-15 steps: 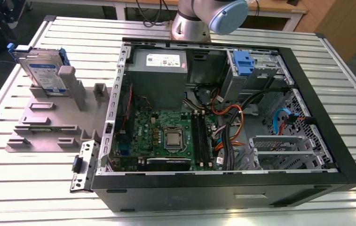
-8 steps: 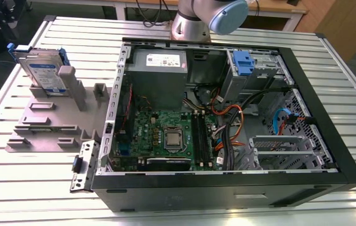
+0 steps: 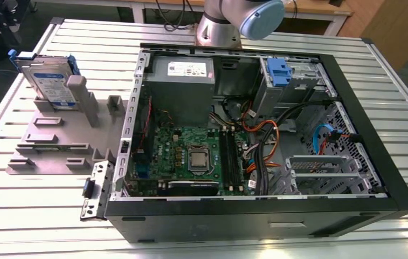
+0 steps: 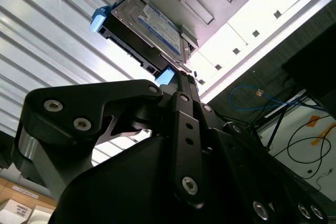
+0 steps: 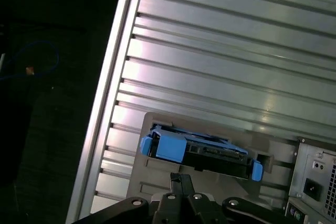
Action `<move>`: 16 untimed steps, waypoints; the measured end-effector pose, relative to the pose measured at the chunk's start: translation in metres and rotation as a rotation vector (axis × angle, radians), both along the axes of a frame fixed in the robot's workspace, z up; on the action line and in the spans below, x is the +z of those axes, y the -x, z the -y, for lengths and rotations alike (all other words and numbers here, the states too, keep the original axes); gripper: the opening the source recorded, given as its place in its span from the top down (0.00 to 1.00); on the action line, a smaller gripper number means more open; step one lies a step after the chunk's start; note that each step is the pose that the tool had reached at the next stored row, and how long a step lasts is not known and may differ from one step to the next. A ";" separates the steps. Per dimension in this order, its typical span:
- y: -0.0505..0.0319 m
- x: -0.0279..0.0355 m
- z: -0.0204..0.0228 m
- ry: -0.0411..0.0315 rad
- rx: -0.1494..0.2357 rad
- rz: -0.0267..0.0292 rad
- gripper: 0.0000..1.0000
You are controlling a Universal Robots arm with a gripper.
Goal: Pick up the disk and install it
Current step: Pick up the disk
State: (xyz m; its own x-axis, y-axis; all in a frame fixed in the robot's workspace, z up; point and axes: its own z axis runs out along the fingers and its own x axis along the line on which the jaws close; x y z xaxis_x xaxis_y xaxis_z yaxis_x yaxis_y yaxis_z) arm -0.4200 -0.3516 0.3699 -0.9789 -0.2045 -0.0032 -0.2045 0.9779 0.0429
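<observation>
The disk (image 3: 48,81) stands on edge in a grey holder (image 3: 53,145) on the slatted table, at the exterior view's left. It is silver-grey with a white and blue label and a blue bracket round its edges. In both wrist views my gripper (image 5: 181,182) hangs a short way off the disk (image 5: 202,153), apart from it and with nothing in its grasp. The second wrist view looks along the black gripper body (image 4: 178,77) to the disk's (image 4: 152,30) labelled face and blue corners.
An open computer case (image 3: 376,162) lies to the exterior view's right of the holder, with a motherboard, cables and a power supply (image 3: 182,75) inside. A drive bay with a blue latch (image 3: 278,73) sits at its far side. The arm's base (image 3: 222,24) stands behind the case.
</observation>
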 end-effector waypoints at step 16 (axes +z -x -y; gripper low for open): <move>0.0000 0.0000 0.0000 0.0000 0.056 0.0000 0.89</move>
State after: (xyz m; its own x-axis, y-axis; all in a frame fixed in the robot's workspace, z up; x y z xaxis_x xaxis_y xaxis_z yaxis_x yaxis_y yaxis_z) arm -0.4200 -0.3516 0.3699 -0.9658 -0.2593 -0.0032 -0.2592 0.9649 0.0429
